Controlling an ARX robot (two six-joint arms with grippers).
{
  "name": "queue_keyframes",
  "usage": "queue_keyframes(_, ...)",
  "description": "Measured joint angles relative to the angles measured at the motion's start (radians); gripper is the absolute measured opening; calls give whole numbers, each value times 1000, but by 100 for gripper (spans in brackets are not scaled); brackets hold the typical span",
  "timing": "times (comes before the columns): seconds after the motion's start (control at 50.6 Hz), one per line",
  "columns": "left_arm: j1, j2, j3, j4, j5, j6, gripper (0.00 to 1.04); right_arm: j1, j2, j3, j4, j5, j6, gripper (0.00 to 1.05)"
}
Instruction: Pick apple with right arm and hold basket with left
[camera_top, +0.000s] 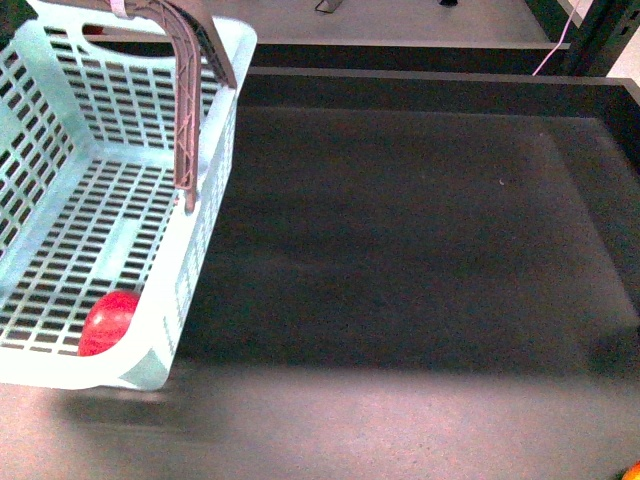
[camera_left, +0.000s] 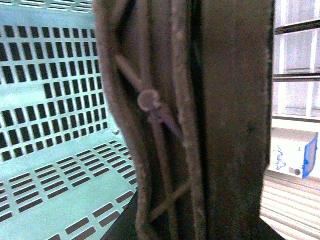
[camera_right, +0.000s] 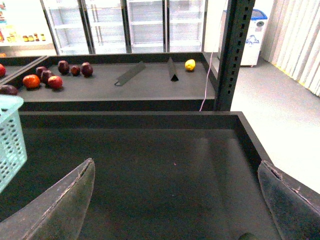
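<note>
The pale aqua basket hangs tilted at the left of the front view, above the dark tray. The red apple lies inside it, in the near corner of its slotted floor. The brown-grey latticed handle arches over the basket. In the left wrist view the handle fills the middle and my left gripper is shut on it, with the basket floor beside it. My right gripper is open and empty over the tray; its fingers stand wide apart. A basket edge shows there too.
The dark tray has a raised rim at the back and right. A further shelf holds red and dark purple fruits and a yellow fruit. A dark upright post stands at the tray's far right corner. Something orange shows at the near right.
</note>
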Motion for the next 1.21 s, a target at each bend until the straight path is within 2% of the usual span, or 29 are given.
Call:
queue_keyframes(0.237,41,117,53,19,31,-36,16,0,0,0,0,0,0,96)
queue_keyframes(0.652,93,217,80,96,15,-113,16,0,0,0,0,0,0,96)
queue_keyframes(1.206,108,256,64,114,8,-159,16,0,0,0,0,0,0,96)
